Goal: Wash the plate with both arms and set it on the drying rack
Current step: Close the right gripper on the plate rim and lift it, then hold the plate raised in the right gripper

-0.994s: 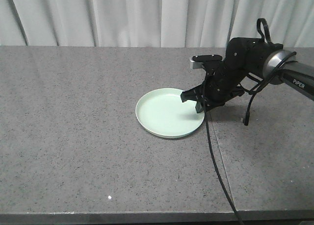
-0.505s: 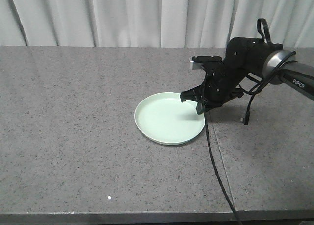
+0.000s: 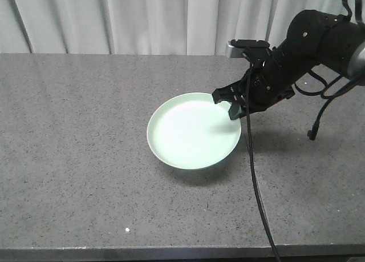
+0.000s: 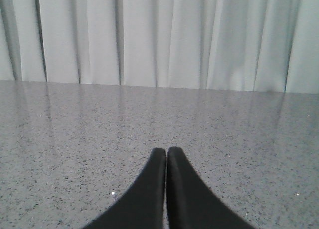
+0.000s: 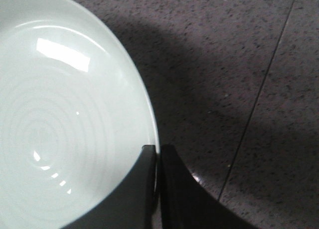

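The pale mint-green plate (image 3: 191, 135) hangs tilted above the grey stone counter, its shadow under it. My right gripper (image 3: 232, 105) is shut on the plate's right rim; the black right arm (image 3: 311, 45) reaches in from the upper right. In the right wrist view the jaws (image 5: 157, 154) pinch the rim of the plate (image 5: 65, 114), one finger inside and one outside. My left gripper (image 4: 166, 154) is shut and empty, low over bare counter, facing the curtain. The left arm does not show in the front view. The drying rack is out of view.
A seam in the counter (image 3: 256, 182) runs from below the plate toward the front edge, and a black cable (image 3: 254, 176) hangs from the right arm across it. A white curtain (image 3: 142, 19) closes the far side.
The right gripper has lifted the plate off the counter and raised it, tilting it so its face turns more toward the camera. The right arm has moved up and right.
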`<state>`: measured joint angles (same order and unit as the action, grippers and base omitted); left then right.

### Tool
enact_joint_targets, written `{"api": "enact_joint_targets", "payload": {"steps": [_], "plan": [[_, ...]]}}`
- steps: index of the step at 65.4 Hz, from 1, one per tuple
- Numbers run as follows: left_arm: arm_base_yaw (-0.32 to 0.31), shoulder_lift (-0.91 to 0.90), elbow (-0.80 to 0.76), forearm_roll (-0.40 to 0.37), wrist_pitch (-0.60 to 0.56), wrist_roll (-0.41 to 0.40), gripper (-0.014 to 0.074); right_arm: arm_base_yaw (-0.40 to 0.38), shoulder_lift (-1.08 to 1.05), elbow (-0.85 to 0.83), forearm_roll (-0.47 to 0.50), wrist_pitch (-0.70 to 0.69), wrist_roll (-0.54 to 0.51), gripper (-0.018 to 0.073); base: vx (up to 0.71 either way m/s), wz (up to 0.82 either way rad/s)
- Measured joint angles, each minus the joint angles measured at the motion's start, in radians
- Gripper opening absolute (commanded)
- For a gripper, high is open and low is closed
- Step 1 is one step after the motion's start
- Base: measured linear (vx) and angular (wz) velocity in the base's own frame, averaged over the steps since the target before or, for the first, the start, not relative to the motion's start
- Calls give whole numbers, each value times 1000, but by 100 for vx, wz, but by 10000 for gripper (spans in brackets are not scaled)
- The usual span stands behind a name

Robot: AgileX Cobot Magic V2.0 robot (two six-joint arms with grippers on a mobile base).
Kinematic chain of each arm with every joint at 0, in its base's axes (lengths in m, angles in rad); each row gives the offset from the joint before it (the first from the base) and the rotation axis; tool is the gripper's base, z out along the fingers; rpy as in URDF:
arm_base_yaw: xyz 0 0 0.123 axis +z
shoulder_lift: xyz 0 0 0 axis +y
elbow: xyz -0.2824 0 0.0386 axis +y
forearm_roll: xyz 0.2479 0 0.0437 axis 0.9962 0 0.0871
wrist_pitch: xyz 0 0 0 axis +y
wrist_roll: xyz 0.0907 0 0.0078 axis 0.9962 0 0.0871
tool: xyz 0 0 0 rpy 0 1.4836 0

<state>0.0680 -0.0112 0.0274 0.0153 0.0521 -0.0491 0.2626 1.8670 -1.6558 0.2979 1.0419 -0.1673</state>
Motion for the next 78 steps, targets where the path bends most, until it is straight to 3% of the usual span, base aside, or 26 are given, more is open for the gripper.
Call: {"api": "enact_joint_targets", "payload": {"steps": [20, 44, 59, 78], "plan": [[0, 0, 0, 0, 0, 0, -6, 105, -191, 206, 34, -68, -15, -3, 0, 0], [0, 0, 0, 0, 0, 0, -6, 109, -414, 449, 184, -86, -113, -3, 0, 0], [0, 0, 0, 0, 0, 0, -6, 109, -507, 572, 198, -100, -120, -2, 0, 0], [0, 0, 0, 0, 0, 0, -6, 109, -522, 599, 203, -95, -120, -1, 0, 0]]}}
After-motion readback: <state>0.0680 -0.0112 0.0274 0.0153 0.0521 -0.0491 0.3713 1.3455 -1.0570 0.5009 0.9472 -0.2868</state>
